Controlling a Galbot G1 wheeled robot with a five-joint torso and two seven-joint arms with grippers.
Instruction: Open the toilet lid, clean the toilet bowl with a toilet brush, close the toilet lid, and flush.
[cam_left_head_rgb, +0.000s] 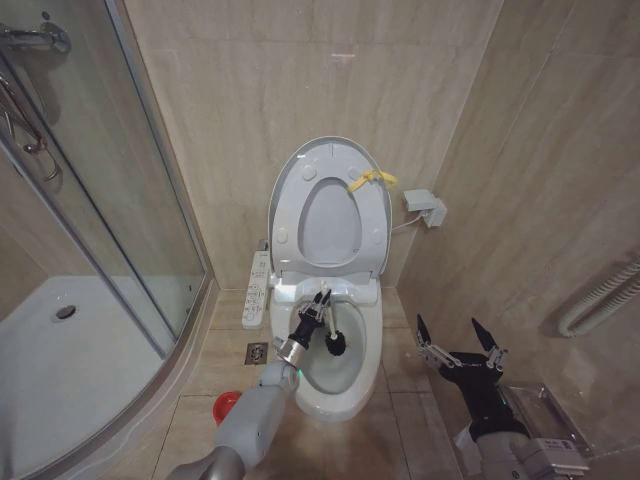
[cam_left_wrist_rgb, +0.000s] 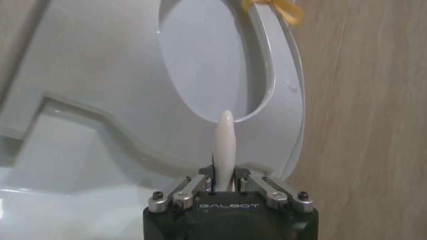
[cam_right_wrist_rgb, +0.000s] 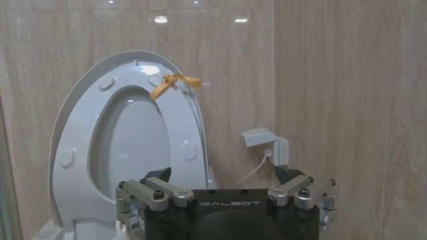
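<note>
Beige tile covers the walls (cam_left_head_rgb: 300, 80) and floor around the toilet, with a glass shower enclosure (cam_left_head_rgb: 90, 200) to the robot's left. Largest of the task items, the toilet bowl (cam_left_head_rgb: 372, 330) sits open and exposed below the camera. Its toilet lid (cam_left_head_rgb: 330, 205) stands raised against the back wall together with the seat ring, the yellow strap (cam_left_head_rgb: 372, 180) hanging at its upper edge; this upright position gives the brush free access to the basin. A white button panel (cam_left_head_rgb: 257, 290) runs along the bowl's left side. The left gripper (cam_left_head_rgb: 320, 305) reaches over the bowl rim, fingers pinching the thin white handle of the toilet brush (cam_left_head_rgb: 336, 344), whose black head sits low inside the basin against the ceramic, evidently for scrubbing. The right gripper (cam_left_head_rgb: 458, 335) hovers idle to the right of the bowl, fingers spread and holding nothing, clear of the working arm. A small red holder (cam_left_head_rgb: 226, 405) rests on the floor left of the bowl, near the floor drain (cam_left_head_rgb: 257, 352).
</note>
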